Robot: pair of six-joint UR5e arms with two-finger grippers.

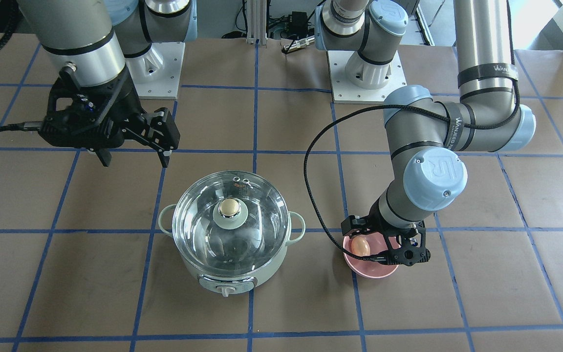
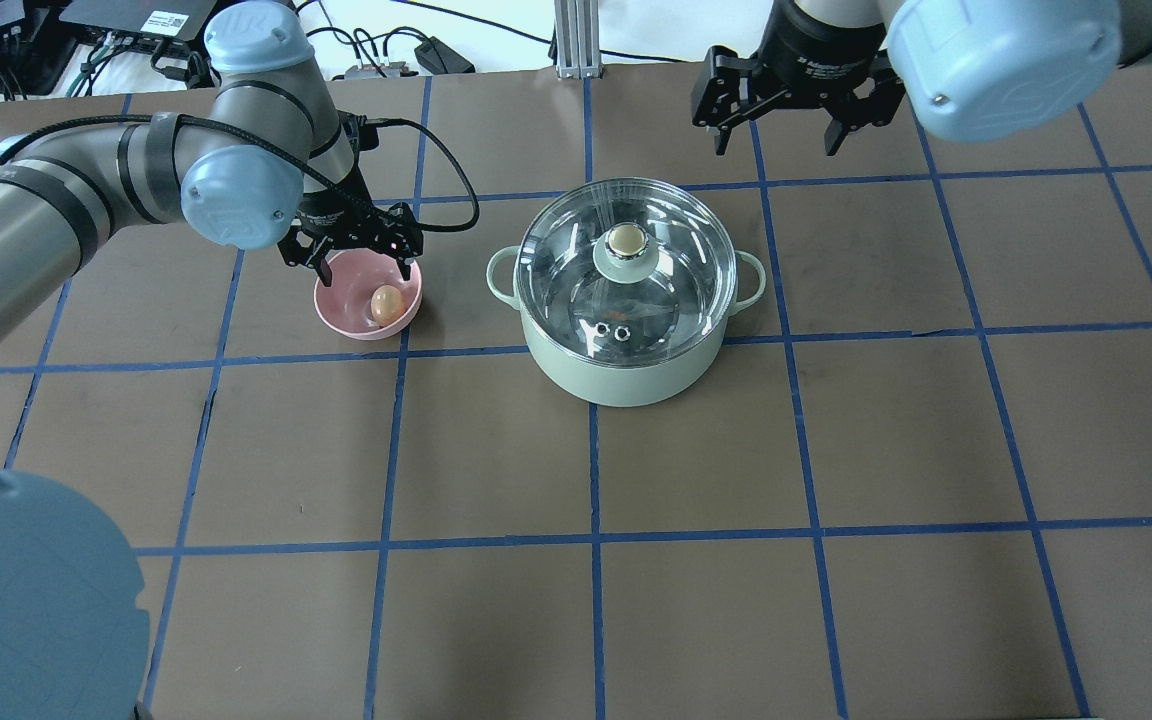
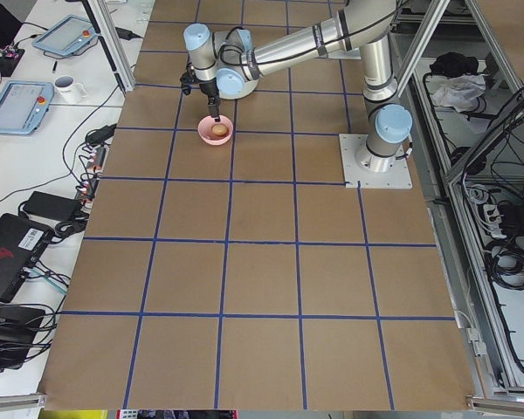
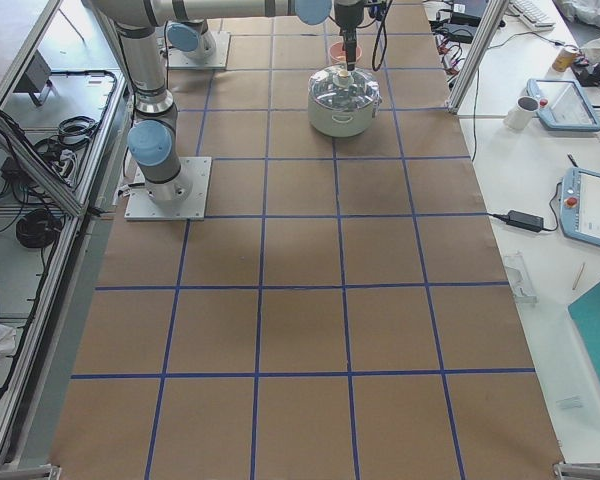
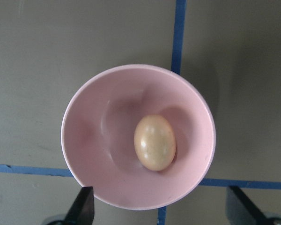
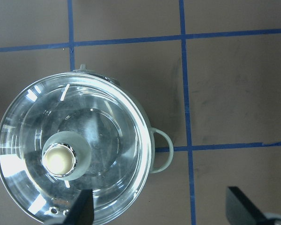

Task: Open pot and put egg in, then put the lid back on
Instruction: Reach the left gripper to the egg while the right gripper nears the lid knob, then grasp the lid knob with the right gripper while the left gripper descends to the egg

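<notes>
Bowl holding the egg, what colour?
Pale pink, plain. The bowl shows best in the left wrist-mounted view.

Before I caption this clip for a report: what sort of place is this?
Most likely a robotics lab, not a kitchen: the left arm is bolted by a plate to a table gridded with blue tape, and teach pendants and cables lie alongside.

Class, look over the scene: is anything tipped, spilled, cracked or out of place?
Nothing stands out. The lid sits level and centred on the upright pot, and the egg lies whole in the pink bowl. No spill shows.
</notes>
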